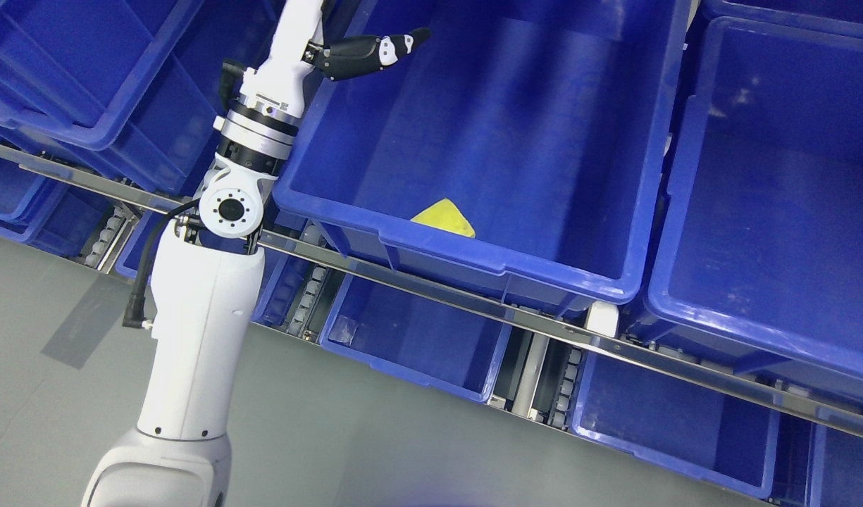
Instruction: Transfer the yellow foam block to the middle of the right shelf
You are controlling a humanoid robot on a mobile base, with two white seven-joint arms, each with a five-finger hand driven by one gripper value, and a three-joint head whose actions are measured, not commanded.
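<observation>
Yellow foam block lies in blue bin, near front wall. Left hand above, partly cropped; gripper open.

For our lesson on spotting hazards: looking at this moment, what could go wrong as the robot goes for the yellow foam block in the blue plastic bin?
1. The yellow foam block lies low against the near wall of the large blue plastic bin, partly hidden by its rim, so a grasp may be misjudged.
2. The left hand is high at the bin's far left edge, away from the block; reaching down, the forearm could strike the rim.
</observation>
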